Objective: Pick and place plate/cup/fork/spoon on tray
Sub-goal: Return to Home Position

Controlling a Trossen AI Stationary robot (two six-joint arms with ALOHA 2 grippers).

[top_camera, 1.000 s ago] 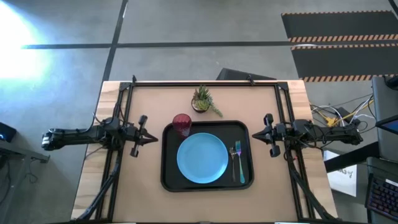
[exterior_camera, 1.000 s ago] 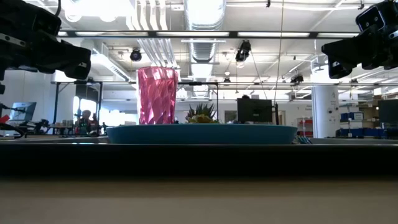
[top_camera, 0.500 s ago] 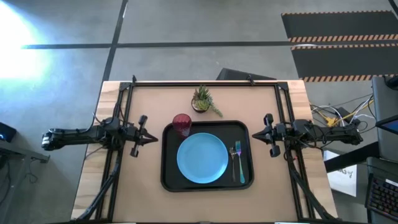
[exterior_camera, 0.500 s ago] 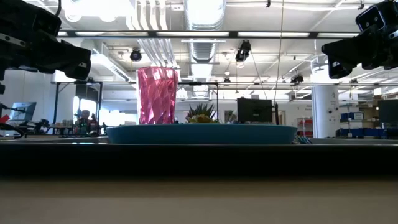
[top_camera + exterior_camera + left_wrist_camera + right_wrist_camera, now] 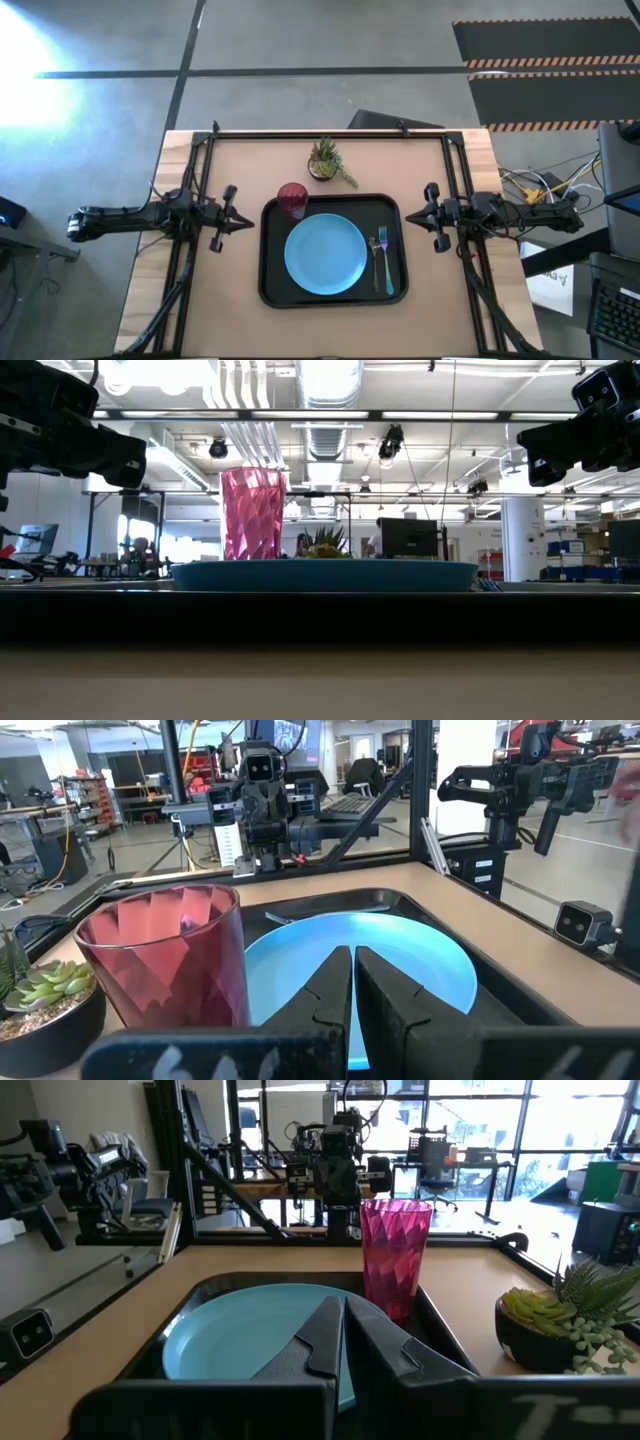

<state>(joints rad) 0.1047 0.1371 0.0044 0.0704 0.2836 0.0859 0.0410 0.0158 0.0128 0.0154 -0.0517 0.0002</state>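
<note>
Off the left rim of the tray (image 5: 266,262) hovers the left gripper (image 5: 243,224). Its wrist view shows the fingers (image 5: 330,1010) pressed together, gripping nothing. On the tray, the cup (image 5: 292,198) stands in the far-left corner and the plate (image 5: 325,254) lies in the middle. The spoon (image 5: 375,262) and the fork (image 5: 387,268) lie side by side near the right rim, plain only from above. The low view gives the cup, the potted plant and the plate's edge. Off the tray's right rim, the right gripper (image 5: 410,214) is likewise closed and empty.

Light-blue plate (image 5: 325,254), black tray (image 5: 272,290), faceted red cup (image 5: 292,199), blue-handled fork (image 5: 386,265).
</note>
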